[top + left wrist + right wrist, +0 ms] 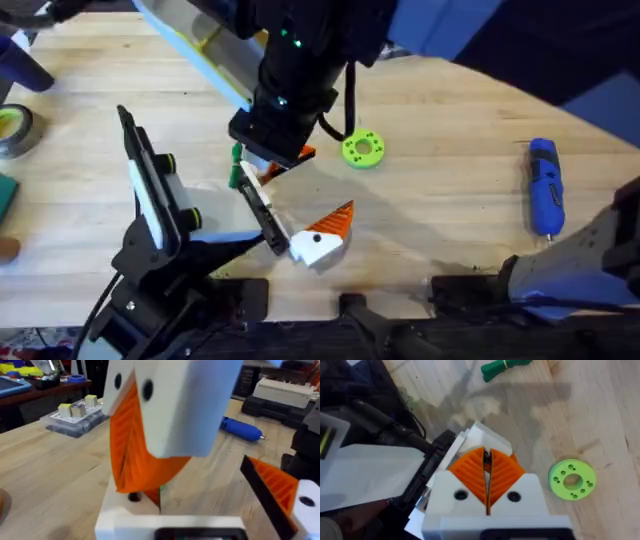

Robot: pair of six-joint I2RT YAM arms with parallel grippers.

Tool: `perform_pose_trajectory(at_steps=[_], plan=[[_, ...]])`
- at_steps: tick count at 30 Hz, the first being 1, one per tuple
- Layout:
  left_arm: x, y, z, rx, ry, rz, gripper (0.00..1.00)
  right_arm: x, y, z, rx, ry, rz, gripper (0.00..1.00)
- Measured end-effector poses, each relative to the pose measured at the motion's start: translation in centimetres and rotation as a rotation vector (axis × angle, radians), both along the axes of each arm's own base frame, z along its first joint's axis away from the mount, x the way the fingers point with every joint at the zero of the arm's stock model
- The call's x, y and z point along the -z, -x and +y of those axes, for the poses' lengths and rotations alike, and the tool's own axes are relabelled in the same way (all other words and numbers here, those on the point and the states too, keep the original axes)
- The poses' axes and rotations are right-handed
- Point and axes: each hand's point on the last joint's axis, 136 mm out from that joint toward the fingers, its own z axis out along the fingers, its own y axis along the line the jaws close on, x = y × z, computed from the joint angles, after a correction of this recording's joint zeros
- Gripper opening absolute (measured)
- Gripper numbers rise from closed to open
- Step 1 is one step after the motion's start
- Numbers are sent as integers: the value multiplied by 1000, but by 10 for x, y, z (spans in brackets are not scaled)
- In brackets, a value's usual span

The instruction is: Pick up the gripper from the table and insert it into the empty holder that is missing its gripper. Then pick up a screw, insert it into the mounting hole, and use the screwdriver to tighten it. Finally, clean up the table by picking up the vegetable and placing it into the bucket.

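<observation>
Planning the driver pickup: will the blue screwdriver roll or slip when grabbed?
The screwdriver lies on its side on the bare table; its rounded body looks apt to roll if nudged sideways. It looks rigid, so no flex. The smooth casing may slip, so grip across its middle.

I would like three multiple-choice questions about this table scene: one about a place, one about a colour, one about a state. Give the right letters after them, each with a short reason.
1. Where does the screwdriver lie?
A) on the right side of the table
B) inside a bucket
C) in the left gripper

2. What colour is the small ring with holes?
A) red
B) green
C) white

3. How is the right gripper set?
A) wide open
B) shut
C) clamped on the ring

Answers: 1 A, it lies on bare wood, far right of the ring. 2 B, it is bright green in the overhead and right wrist views. 3 B, its orange pads meet in the right wrist view.
</observation>
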Motion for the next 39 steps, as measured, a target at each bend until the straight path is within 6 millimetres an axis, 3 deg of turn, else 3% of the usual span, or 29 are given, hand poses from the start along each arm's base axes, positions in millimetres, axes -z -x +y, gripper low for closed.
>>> perform_pose_trajectory(at_steps=[19, 23, 30, 34, 39], plan=[[1, -1, 0, -5, 7, 16, 984, 6, -2, 2, -10, 17, 0, 15], [1, -1, 0, -6, 7, 16, 984, 6, -3, 1, -4, 20, -4, 204], [0, -1, 0, -7, 7, 14, 984, 4, -17, -9, 33, 36, -39, 962], [0, -1, 0, -4, 5, 11, 984, -9, -23, -17, 59, 7, -57, 995], [0, -1, 0, -4, 5, 11, 984, -45, -33, -38, 113, -70, -108, 995]])
